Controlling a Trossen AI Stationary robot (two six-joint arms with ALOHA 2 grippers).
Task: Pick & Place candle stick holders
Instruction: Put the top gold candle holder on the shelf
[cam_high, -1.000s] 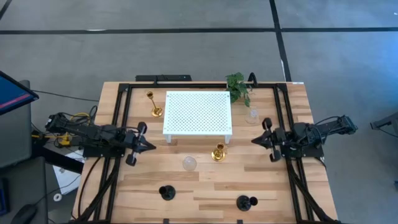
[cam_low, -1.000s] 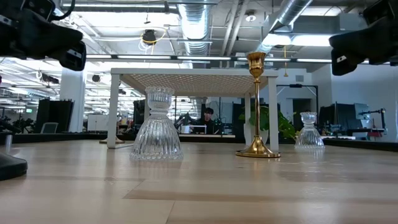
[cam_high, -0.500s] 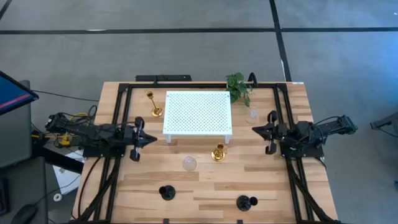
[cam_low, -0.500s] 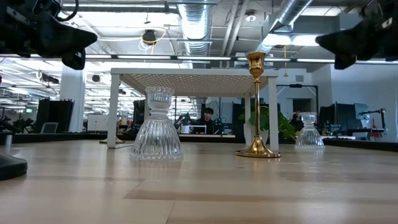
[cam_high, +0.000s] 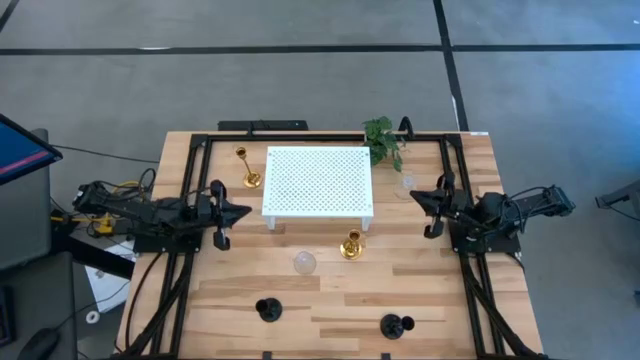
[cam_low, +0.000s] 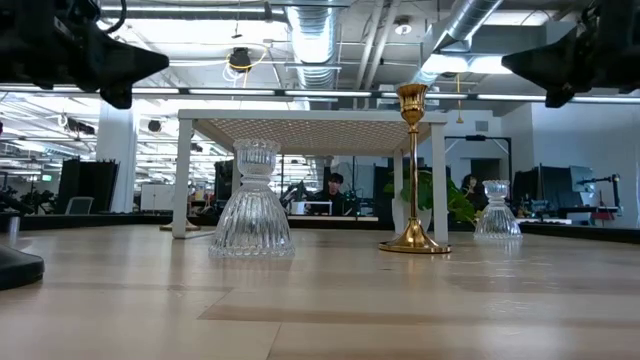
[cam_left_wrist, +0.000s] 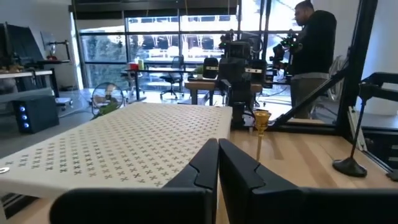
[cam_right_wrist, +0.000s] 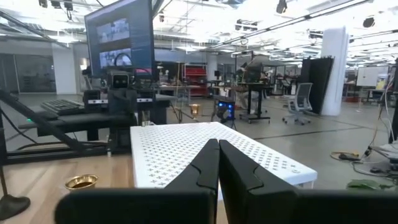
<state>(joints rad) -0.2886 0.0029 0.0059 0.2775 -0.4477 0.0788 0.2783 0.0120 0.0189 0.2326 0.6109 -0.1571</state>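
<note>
- Two black candle stick holders stand at the near edge of the table, one at 7 o'clock and one at 5 o'clock of the table centre.
- A squat clear glass holder stands just near of the centre; in the low view it is upright on its flared base.
- A tall gold holder stands upright at 3 o'clock of that glass holder, just beside the near right leg of the white perforated stand.
- The left gripper hangs above the table at 9 o'clock of the stand, fingers clenched together and grasping nothing.
- The right gripper hangs above the table at 3 o'clock of the stand, fingers likewise closed and empty.
- A second clear glass holder stands near the right gripper tip, at 3 o'clock of the stand.
- A second gold holder stands at 10 o'clock of the stand, near the far left corner.
- A green leafy plant sits at 1 o'clock of the stand, at the far edge.
- A person stands in the room beyond the table.
</note>
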